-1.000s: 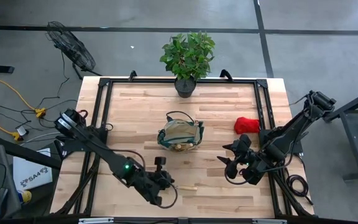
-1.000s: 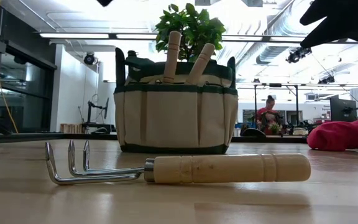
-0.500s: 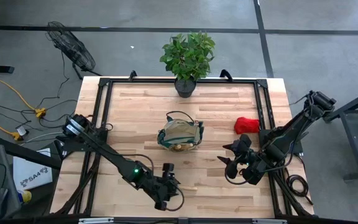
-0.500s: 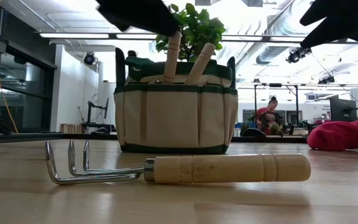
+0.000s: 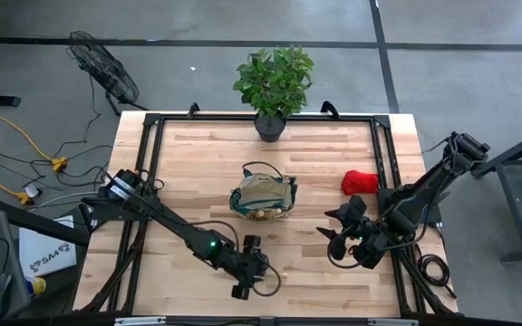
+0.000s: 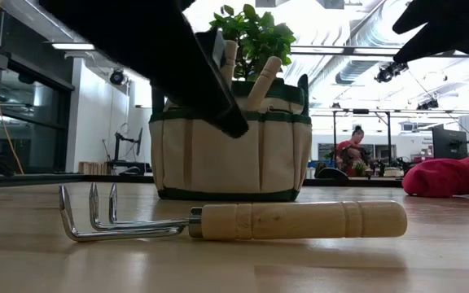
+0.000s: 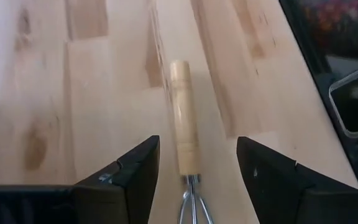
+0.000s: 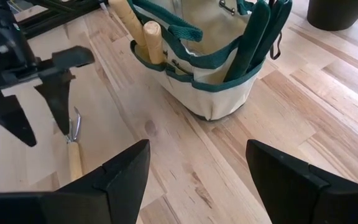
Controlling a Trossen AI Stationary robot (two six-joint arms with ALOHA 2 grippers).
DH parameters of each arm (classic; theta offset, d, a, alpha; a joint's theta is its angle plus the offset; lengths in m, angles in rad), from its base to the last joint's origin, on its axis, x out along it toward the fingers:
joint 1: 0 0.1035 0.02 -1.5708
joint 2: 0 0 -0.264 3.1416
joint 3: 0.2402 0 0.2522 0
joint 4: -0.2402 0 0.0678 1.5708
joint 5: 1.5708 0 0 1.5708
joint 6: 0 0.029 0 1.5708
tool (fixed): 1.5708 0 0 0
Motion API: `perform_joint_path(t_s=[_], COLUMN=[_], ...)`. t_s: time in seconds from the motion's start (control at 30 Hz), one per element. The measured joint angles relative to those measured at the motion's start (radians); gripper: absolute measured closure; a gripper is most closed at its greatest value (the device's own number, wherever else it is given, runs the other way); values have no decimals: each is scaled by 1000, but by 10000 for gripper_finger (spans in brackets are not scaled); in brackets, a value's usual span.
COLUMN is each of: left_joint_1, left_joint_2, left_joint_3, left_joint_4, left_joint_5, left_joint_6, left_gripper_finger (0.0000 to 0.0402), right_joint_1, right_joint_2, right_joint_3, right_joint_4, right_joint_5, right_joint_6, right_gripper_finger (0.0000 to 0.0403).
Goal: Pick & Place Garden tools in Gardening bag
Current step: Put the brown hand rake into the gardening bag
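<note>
My left gripper [image 7: 194,168] has come down toward the table and spread its fingers wide, empty. The fork [image 7: 184,134] lies flat directly below it, handle running straight ahead between my fingers; my right gripper [image 8: 194,180], also open, waits farther off beside the bag [image 8: 210,68]

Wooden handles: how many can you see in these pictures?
3. Two pale wooden handles stick up out of the tan fabric gardening bag. Another belongs to the metal hand fork lying on the wooden table. More may be hidden inside the bag.

Grey floor [image 5: 442,72], standing fan [image 5: 102,65], bright ceiling strip lights [image 6: 104,46].
</note>
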State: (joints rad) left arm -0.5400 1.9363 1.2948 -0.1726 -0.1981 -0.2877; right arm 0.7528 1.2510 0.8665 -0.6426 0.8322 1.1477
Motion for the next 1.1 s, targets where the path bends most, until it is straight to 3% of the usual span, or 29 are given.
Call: perform_joint_path(t_s=[0.27, 1.1], left_joint_1=[4, 5], left_joint_2=[58, 116], left_joint_3=[3, 0], left_joint_4=[57, 57], left_joint_5=[58, 6], left_joint_6=[30, 48], left_gripper_finger=[193, 193], right_joint_1=[0, 0], right_joint_2=[0, 0], right_joint_3=[0, 0], right_joint_4=[2, 4], right_joint_5=[2, 3], right_joint_6=[5, 11], right_gripper_finger=[144, 144])
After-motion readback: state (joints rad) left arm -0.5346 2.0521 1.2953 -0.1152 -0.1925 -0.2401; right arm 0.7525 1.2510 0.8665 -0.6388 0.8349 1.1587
